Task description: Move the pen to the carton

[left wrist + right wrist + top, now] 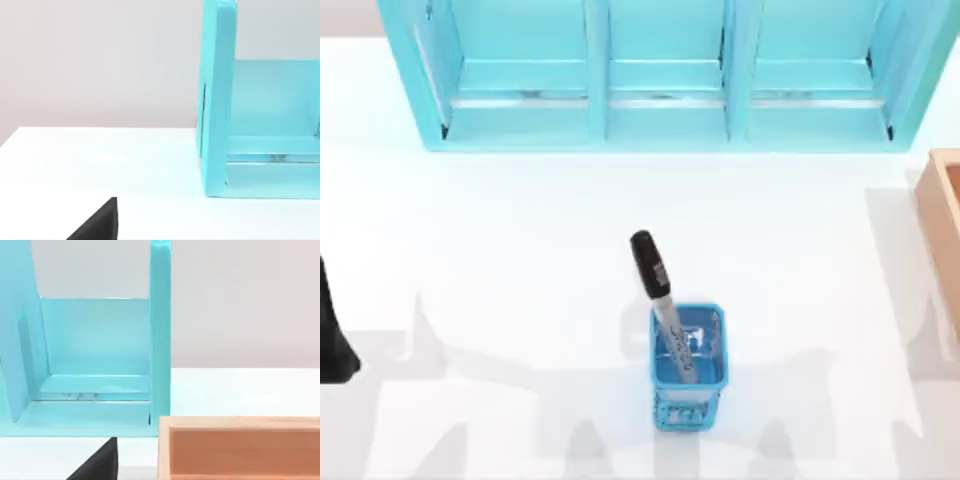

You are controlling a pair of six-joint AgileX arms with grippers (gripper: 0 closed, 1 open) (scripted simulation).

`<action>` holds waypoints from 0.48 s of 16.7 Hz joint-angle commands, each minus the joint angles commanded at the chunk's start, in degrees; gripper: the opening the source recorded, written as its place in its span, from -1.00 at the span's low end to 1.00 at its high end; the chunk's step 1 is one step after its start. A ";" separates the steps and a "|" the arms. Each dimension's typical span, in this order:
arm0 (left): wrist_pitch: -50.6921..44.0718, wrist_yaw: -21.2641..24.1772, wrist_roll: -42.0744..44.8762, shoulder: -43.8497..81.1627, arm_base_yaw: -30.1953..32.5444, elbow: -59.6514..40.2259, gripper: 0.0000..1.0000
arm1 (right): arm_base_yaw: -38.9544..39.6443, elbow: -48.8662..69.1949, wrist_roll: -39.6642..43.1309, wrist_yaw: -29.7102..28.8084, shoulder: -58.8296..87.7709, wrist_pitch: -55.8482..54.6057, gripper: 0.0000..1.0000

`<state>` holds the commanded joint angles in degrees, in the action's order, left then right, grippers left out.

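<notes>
In the blue cup (688, 362) leans the pen (660, 295) (claw states: cannot tell).

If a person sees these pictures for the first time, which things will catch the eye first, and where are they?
First comes the big turquoise shelf unit, spanning the far side of the white table. Next is the pen, which leans black cap up out of the small blue mesh holder near the front centre of the table. The tan carton sits at the table's right edge, apart from both.
</notes>
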<state>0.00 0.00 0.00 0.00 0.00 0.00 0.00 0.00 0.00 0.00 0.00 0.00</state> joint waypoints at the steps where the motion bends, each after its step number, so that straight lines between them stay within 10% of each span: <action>1: 0.00 0.00 0.00 0.00 0.00 0.00 1.00 | 0.00 0.00 0.00 0.00 0.00 0.00 1.00; 8: 0.00 0.00 0.00 0.00 0.00 0.00 1.00 | 9.07 5.12 -0.83 2.27 13.18 -1.68 1.00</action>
<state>0.00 0.00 0.00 0.00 0.00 0.00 9.07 5.12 -0.83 2.27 13.18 -1.68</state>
